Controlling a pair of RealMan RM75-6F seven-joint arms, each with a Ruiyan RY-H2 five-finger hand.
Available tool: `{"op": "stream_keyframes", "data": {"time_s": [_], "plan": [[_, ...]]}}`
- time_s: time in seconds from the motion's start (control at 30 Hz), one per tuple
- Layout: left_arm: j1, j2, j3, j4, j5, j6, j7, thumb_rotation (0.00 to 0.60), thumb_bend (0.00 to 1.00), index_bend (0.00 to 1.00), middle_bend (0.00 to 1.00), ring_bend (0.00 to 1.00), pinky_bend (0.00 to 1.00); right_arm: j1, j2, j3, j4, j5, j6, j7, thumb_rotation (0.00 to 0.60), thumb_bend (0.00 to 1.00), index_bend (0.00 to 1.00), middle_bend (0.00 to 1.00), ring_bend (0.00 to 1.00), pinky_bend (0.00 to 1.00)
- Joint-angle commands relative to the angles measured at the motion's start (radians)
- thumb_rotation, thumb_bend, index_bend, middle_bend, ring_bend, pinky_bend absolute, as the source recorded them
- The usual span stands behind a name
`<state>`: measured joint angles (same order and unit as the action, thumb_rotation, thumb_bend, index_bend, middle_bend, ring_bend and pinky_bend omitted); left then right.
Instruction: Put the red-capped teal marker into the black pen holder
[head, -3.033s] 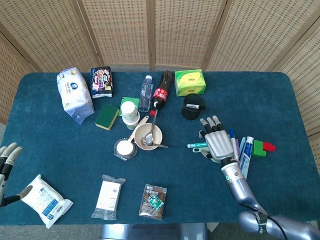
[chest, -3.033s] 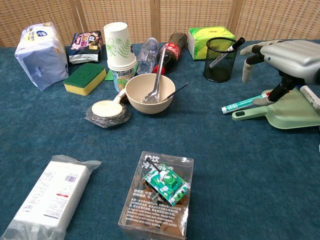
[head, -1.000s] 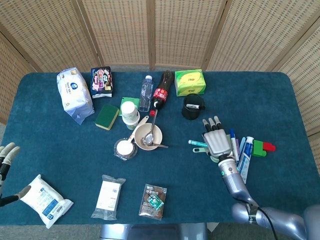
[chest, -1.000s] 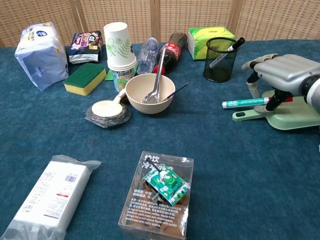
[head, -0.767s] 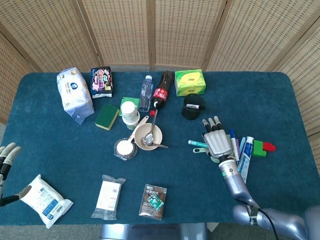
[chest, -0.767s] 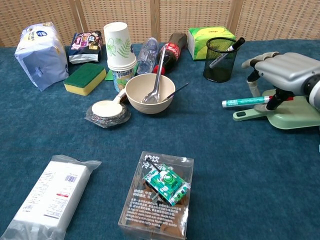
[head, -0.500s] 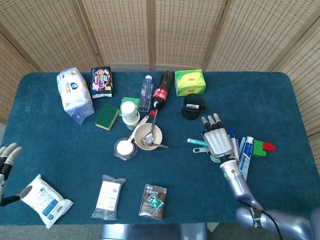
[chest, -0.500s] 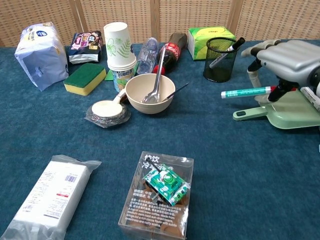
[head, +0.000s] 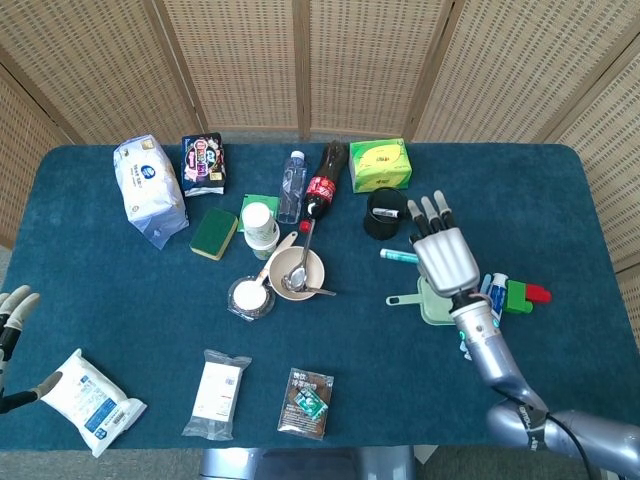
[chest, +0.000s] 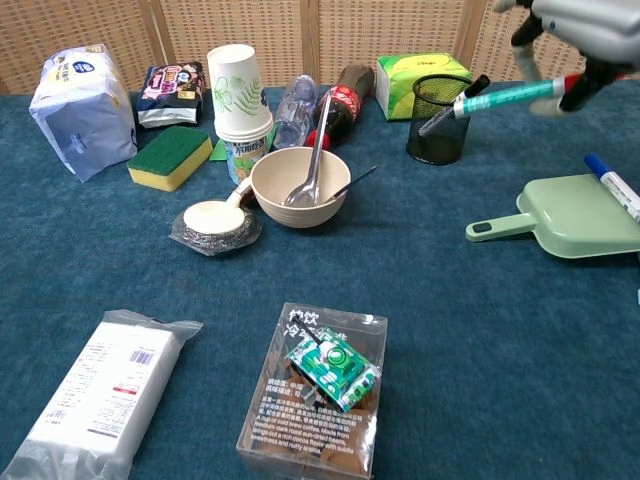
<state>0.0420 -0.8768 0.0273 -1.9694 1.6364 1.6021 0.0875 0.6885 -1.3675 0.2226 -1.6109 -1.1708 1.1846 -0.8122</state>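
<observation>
The landmark is the black mesh pen holder, one only, standing on the blue-clothed counter with one black marker leaning in it. Far to its left, at the counter's near edge, the left hand shows in the head view alone, fingers apart and gripping nothing, beside one white wipes packet. Left of the holder stand one beige bowl with one metal spoon in it, and one stack of paper cups; two bottles lie behind them. Just right of the holder, the right hand pinches the single red-capped teal marker in the air, nearly level, its pale tip close by the holder's rim. Three seconds ago that marker lay on the counter against the one pale green dustpan; it has since been lifted and carried toward the holder. The dustpan sits to the holder's near right.
</observation>
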Motion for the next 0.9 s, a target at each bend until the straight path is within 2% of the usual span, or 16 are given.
{"op": "stream_keyframes", "data": {"time_s": [0.03, 0.17, 0.37, 0.73, 0.9], "plan": [[0.002, 0.002, 0.002, 0.0, 0.004, 0.003, -0.005, 0.6, 0.18, 0.0, 0.0, 0.0, 0.0, 0.034, 0.041, 0.036, -0.024, 0.042, -0.022, -0.06, 0.6, 0.38, 0.61, 0.04, 0.0, 0.0], [0.006, 0.006, 0.004, 0.001, 0.013, 0.012, -0.014, 0.6, 0.18, 0.0, 0.0, 0.0, 0.0, 0.071, 0.08, 0.061, -0.028, 0.085, -0.042, -0.137, 0.6, 0.38, 0.61, 0.04, 0.0, 0.0], [0.008, 0.009, 0.004, 0.003, 0.014, 0.016, -0.023, 0.6, 0.18, 0.0, 0.0, 0.0, 0.0, 0.135, 0.114, 0.07, 0.0, 0.143, -0.079, -0.265, 0.6, 0.38, 0.61, 0.04, 0.0, 0.02], [0.003, 0.015, 0.001, 0.005, 0.001, 0.008, -0.033, 0.6, 0.18, 0.0, 0.0, 0.0, 0.0, 0.234, 0.07, 0.041, 0.086, 0.272, -0.102, -0.464, 0.6, 0.37, 0.61, 0.05, 0.0, 0.07], [0.002, 0.016, -0.001, 0.004, -0.004, 0.005, -0.034, 0.6, 0.18, 0.0, 0.0, 0.0, 0.0, 0.286, 0.047, 0.003, 0.131, 0.27, -0.113, -0.562, 0.6, 0.37, 0.61, 0.05, 0.0, 0.08]]}}
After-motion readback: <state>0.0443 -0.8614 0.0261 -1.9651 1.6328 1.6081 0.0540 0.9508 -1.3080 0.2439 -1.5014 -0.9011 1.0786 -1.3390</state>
